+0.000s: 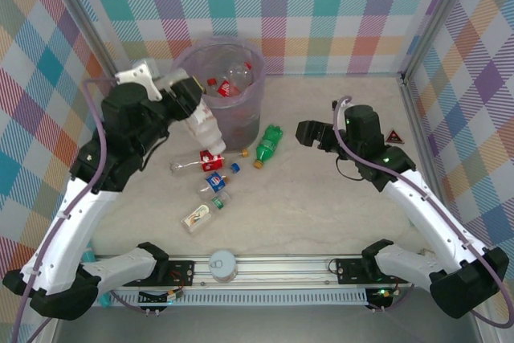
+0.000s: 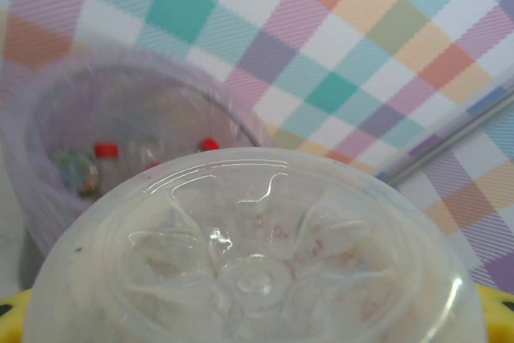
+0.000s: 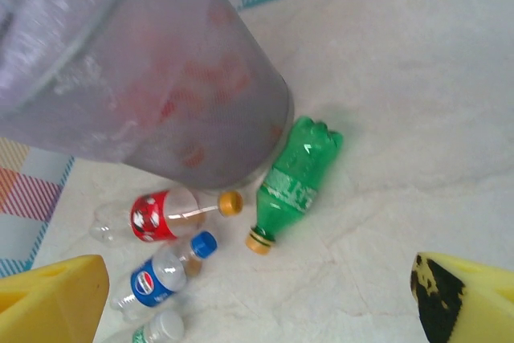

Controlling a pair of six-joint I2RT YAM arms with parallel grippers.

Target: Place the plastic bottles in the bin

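Gripping left tool (image 1: 193, 104): clamped across the held bottle (image 1: 204, 126), just off the bin's near-left rim.
Held bottle: cloudy, milky-white, translucent plastic. Its lobed, moulded base faces the wrist camera. From above, its long axis slants from the tool away from the bin, toward the near side.
Bin (image 1: 239, 122): round, greyish-purple and upright on the pale marbled worktop (image 1: 321, 206), with a crinkled translucent lilac bag folded over its rim.
Bottles in the bin (image 1: 229, 84): clear, with red caps and labels, lying jumbled.
Green bottle (image 3: 293, 178): glossy, on its side, its lobed base just beside the bin's foot and its orange cap pointing away from the bin.
Red-labelled bottle (image 3: 157, 216): clear, lying flat near the bin's foot, its orange cap toward the green bottle.
Blue-labelled bottle (image 3: 157, 283): lying flat, farther from the bin, its blue cap angled back toward it.
Right tool (image 1: 307, 132): yellow fingers spread wide with nothing between them, right of the bin, beyond the green bottle.
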